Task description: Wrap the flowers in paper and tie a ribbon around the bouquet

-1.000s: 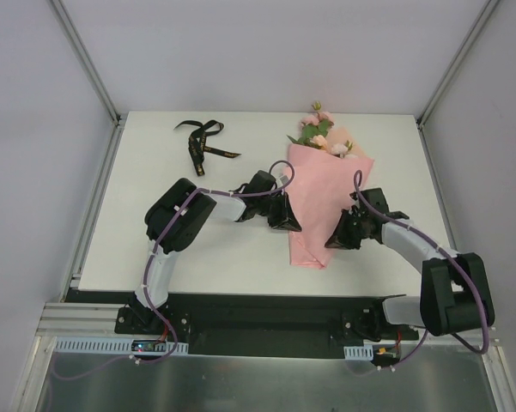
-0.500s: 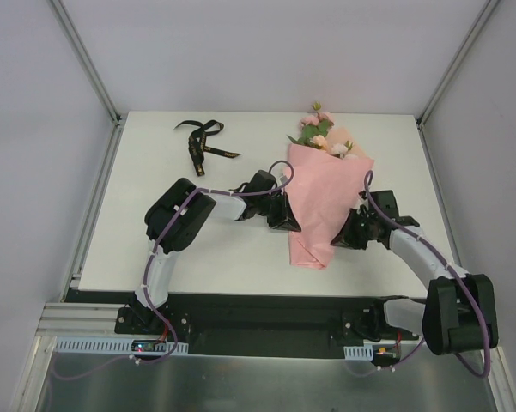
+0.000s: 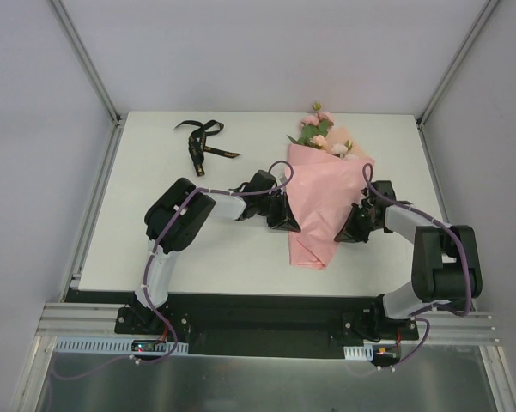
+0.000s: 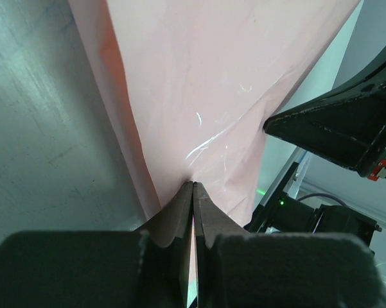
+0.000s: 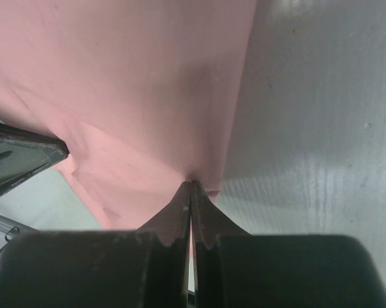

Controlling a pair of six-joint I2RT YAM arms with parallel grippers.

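Observation:
The bouquet [image 3: 322, 202] lies on the white table [image 3: 154, 172] as a cone of pink paper [image 4: 212, 77], its narrow end toward me. Pale pink flowers [image 3: 319, 136] with green leaves stick out of the far, wide end. My left gripper [image 3: 294, 228] is shut on the cone's left edge, and the paper puckers at its tips [image 4: 193, 185]. My right gripper [image 3: 340, 239] is shut on the right edge of the paper [image 5: 115, 77], pinching it at its tips [image 5: 191, 183]. The black ribbon [image 3: 204, 142] lies loose at the far left, apart from both grippers.
Metal frame posts [image 3: 86, 60] and grey walls close in the table on the left, right and back. The right arm's elbow [image 3: 442, 257] stands near the table's right front corner. The other gripper shows as a black block in each wrist view.
The right arm's elbow has swung in and up, and its gripper has shifted slightly right and away from me along the cone's edge. The left arm and the ribbon have not moved.

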